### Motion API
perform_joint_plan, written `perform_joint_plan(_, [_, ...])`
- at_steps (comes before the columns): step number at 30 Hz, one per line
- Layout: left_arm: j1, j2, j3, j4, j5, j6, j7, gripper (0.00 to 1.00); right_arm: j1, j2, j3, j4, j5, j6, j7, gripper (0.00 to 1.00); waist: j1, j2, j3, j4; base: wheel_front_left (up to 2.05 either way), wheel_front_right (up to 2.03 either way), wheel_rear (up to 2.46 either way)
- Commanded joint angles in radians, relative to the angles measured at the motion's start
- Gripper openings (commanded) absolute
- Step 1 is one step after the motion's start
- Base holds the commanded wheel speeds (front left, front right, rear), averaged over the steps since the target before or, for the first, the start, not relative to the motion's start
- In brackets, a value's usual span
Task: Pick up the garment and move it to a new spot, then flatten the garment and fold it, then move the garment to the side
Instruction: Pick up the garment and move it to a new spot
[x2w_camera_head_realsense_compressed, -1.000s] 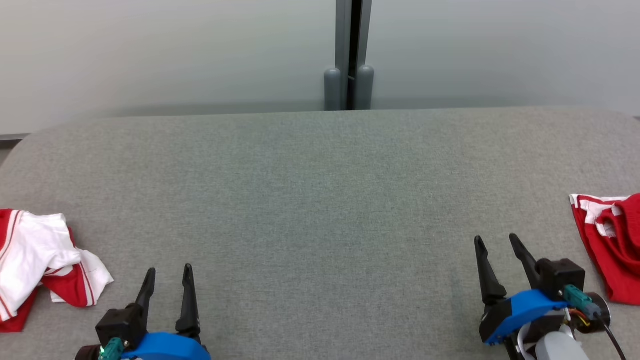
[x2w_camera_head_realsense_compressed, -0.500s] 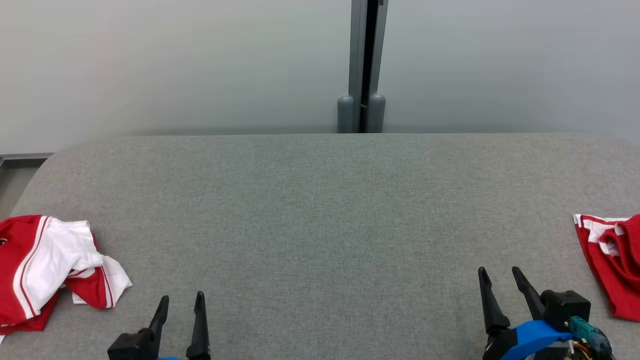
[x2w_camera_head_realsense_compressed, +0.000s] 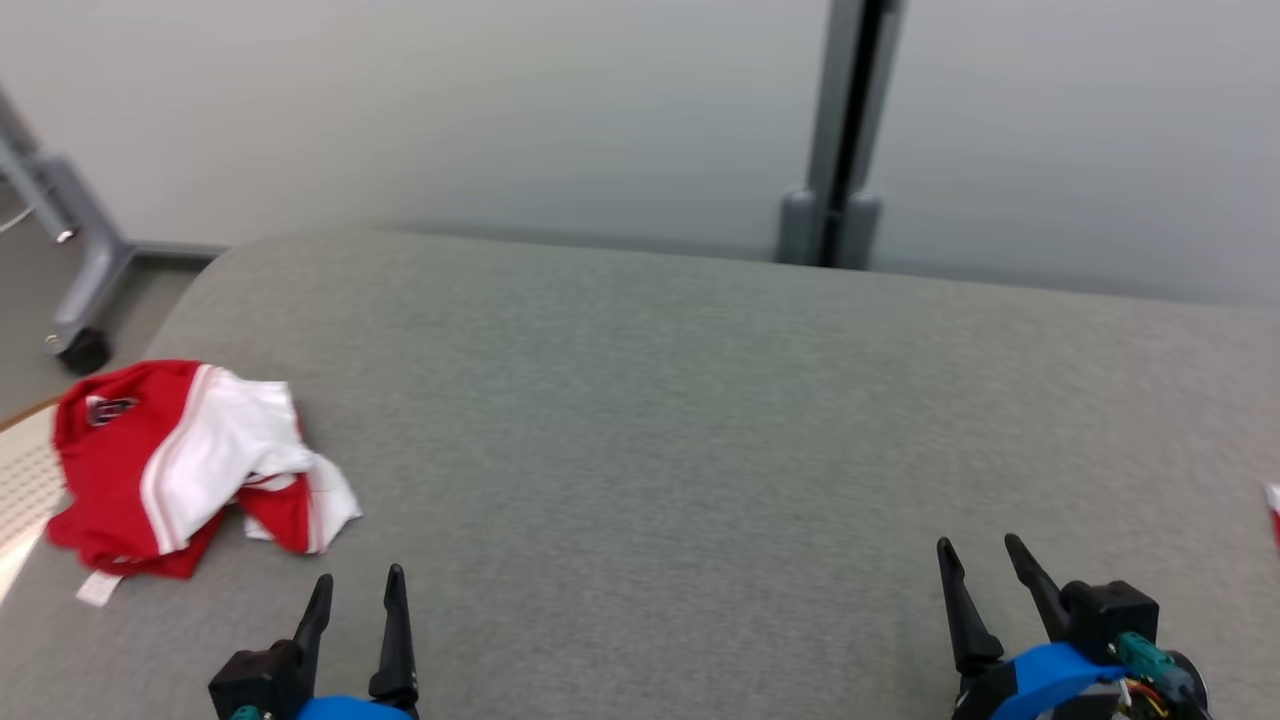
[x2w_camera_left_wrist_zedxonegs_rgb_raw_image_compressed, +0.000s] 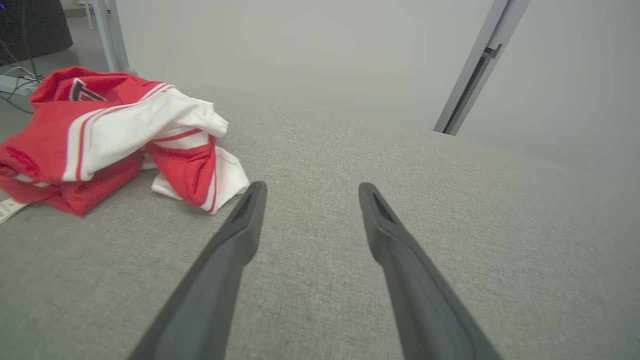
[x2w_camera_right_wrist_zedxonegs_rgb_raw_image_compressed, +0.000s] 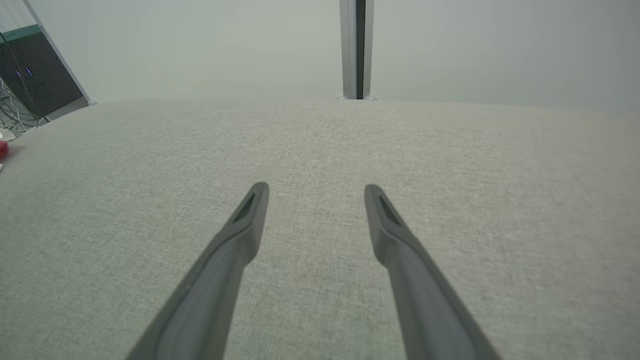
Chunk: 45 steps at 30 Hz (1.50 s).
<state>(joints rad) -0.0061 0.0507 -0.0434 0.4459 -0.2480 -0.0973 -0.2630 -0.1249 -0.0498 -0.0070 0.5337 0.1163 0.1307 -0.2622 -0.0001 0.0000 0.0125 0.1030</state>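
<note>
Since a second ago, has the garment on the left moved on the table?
No. The garment lies crumpled by the table's left edge as before. The grey post behind slid right with it, so the head camera turned.

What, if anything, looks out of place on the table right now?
The garment lies crumpled in a heap near the left edge of the table, not flat or folded. Otherwise nothing stands out.

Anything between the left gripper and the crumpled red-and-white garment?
Nothing: bare grey fabric surface separates left gripper from the red-and-white garment, per left wrist view.
</note>
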Motion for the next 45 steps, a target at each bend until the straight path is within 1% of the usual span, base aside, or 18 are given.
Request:
perform_joint_plan(1, [-0.014, 0.0, 0.009, 0.003, -0.005, 0.005, -0.002, 1.0, -0.012, -0.002, 0.004, -0.001, 0.008, 0.0, -0.003, 1.0, 0.0001, 0.0, 0.036, 0.064, 0.0, 0.0, 0.0])
perform_joint_plan(5, [-0.019, -0.001, 0.035, 0.008, -0.005, 0.008, -0.003, 1.0, -0.025, -0.002, 0.021, -0.001, 0.009, 0.0, -0.004, 1.0, 0.0001, 0.0, 0.054, 0.163, 0.0, 0.0, 0.0])
perform_joint_plan(9, [-0.007, 0.0, 0.079, 0.012, -0.008, 0.016, -0.003, 1.0, -0.039, -0.002, 0.048, 0.001, 0.012, 0.0, -0.004, 1.0, 0.0001, 0.0, 0.063, 0.245, 0.0, 0.0, 0.0])
perform_joint_plan(13, [0.008, 0.0, 0.122, 0.015, -0.017, 0.022, -0.003, 1.0, -0.051, -0.003, 0.075, 0.009, 0.02, 0.0, -0.004, 1.0, 0.0001, 0.0, 0.066, 0.296, 0.0, 0.0, 0.0])
perform_joint_plan(17, [0.013, 0.0, 0.15, 0.02, -0.036, 0.018, -0.003, 1.0, -0.057, -0.003, 0.091, 0.011, 0.02, 0.0, -0.004, 1.0, 0.0001, 0.0, 0.068, 0.314, 0.0, 0.0, 0.0])
perform_joint_plan(21, [-0.026, 0.0, 0.174, 0.023, -0.043, 0.008, -0.003, 1.0, -0.062, -0.003, 0.099, 0.003, 0.006, 0.0, -0.003, 1.0, 0.0001, 0.0, 0.083, 0.308, 0.0, 0.0, 0.0])
perform_joint_plan(26, [-0.119, 0.003, 0.219, 0.028, -0.046, -0.019, -0.003, 1.0, -0.082, -0.003, 0.104, -0.017, -0.014, 0.0, -0.004, 1.0, 0.0001, 0.0, 0.128, 0.279, 0.0, 0.0, 0.0])
perform_joint_plan(29, [-0.199, 0.034, 0.252, 0.045, -0.06, -0.028, -0.003, 1.0, -0.103, -0.003, 0.115, -0.031, -0.028, 0.0, -0.004, 1.0, 0.0001, 0.0, 0.168, 0.251, 0.0, 0.0, 0.0])
perform_joint_plan(32, [-0.284, 0.07, 0.262, 0.079, -0.076, -0.035, -0.003, 1.0, -0.124, -0.003, 0.121, -0.051, -0.04, 0.0, -0.003, 1.0, 0.0001, 0.0, 0.21, 0.224, 0.0, 0.0, 0.0])
perform_joint_plan(34, [-0.35, 0.109, 0.245, 0.118, -0.1, -0.036, -0.002, 1.0, -0.141, -0.003, 0.122, -0.063, -0.05, 0.0, -0.004, 1.0, 0.0001, 0.0, 0.24, 0.205, 0.0, 0.0, 0.0])
perform_joint_plan(38, [-0.456, 0.186, 0.165, 0.227, -0.163, -0.036, 0.001, 1.0, -0.171, -0.003, 0.122, -0.091, -0.063, 0.0, -0.004, 1.0, 0.0001, 0.0, 0.291, 0.168, 0.0, 0.0, 0.0])
perform_joint_plan(41, [-0.535, 0.24, 0.111, 0.303, -0.213, -0.033, 0.037, 1.0, -0.19, -0.003, 0.122, -0.108, -0.071, 0.0, -0.004, 1.0, 0.0001, 0.0, 0.324, 0.14, 0.0, 0.0, 0.0])
perform_joint_plan(45, [-0.603, 0.291, 0.04, 0.389, -0.276, -0.033, 0.09, 1.0, -0.205, -0.003, 0.116, -0.117, -0.084, 0.0, -0.003, 1.0, 0.0001, 0.0, 0.361, 0.107, 0.0, 0.0, 0.0])
